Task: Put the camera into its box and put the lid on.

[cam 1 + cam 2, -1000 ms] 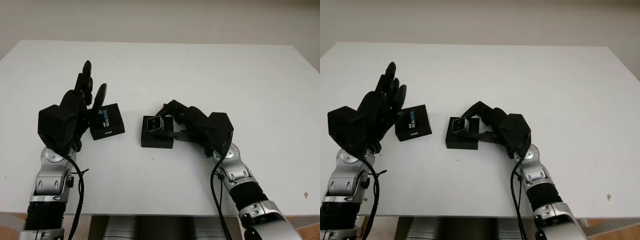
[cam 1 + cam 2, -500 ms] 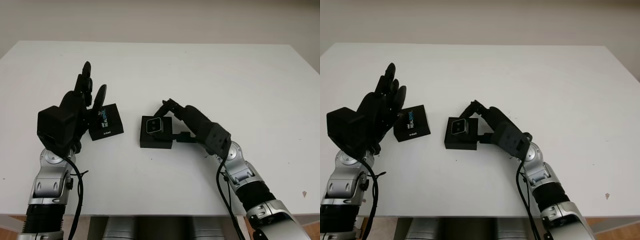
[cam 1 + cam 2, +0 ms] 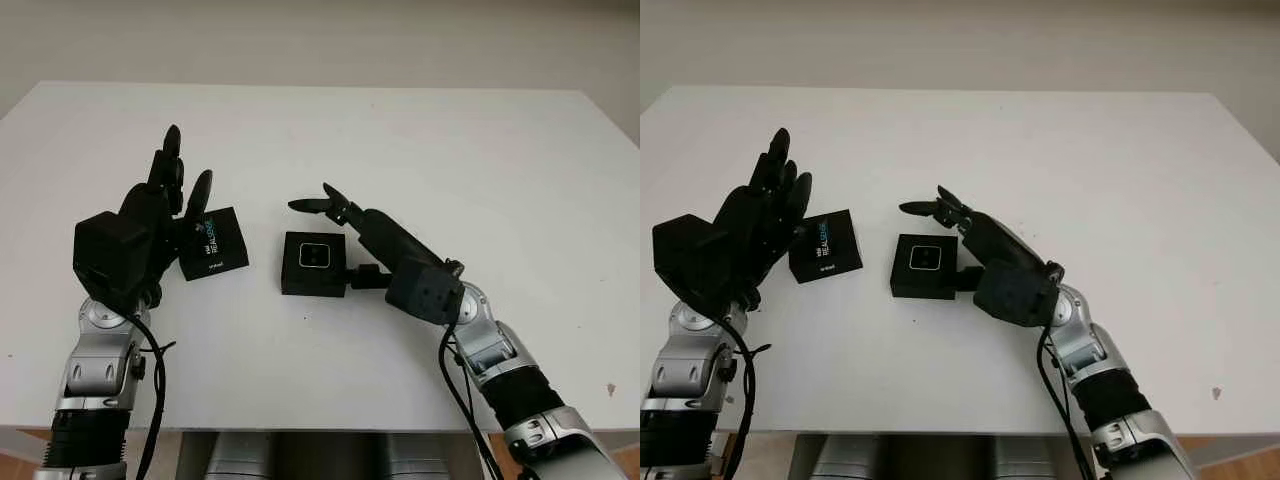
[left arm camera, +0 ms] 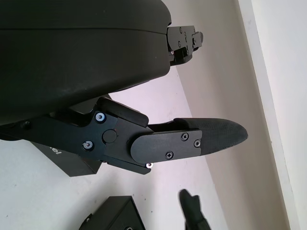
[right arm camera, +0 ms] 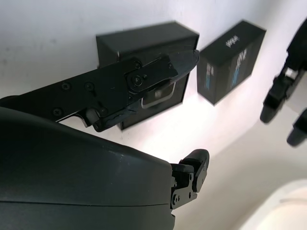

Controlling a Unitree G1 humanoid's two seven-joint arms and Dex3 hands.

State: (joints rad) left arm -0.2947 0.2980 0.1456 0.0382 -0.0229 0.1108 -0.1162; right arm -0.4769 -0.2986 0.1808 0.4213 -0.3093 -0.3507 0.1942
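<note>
Left eye view: the right hand's fingers (image 3: pixel 322 200) stretch out past the box's (image 3: pixel 314 264) far edge, holding nothing; the right hand (image 3: pixel 385 247) sits just right of the box. The camera (image 3: pixel 316 256) lies inside the box on the tabletop (image 3: pixel 420 150). The lid (image 3: pixel 214 242) lies left of the box, with the open left hand (image 3: pixel 150 215) beside it. Right wrist view shows the lid's printed side.

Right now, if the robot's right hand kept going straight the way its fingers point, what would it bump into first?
Probably the lid. The right hand, open, points across the table toward the left hand, over the far edge of the box holding the camera. Height is hard to judge; it might pass above.
</note>
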